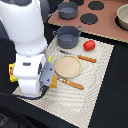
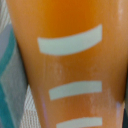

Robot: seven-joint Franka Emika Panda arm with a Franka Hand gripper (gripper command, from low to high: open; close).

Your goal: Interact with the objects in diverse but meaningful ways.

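The arm occupies the exterior view's left and reaches down over the near-left part of the striped cloth mat, which lies on the dark table. The gripper is visible beside the arm's white body in the exterior view, grasping the bread loaf; the wrist view shows no fingers. The wrist view is filled at very close range by the golden-brown bread loaf, an orange-brown surface crossed by pale slash marks, with a strip of the mat visible at one edge. A yellow packet with red print shows partly behind the arm at the exterior view's left. A round tan plate sits at the mat's centre. A wooden-handled fork lies just beside the plate on its near side; a wooden-handled knife lies on its far right. The red tomato rests on the mat near one grey-blue pot. A second grey-blue pot stands on the toy stovetop beyond the mat. A tan bowl stands at the exterior view's far right.
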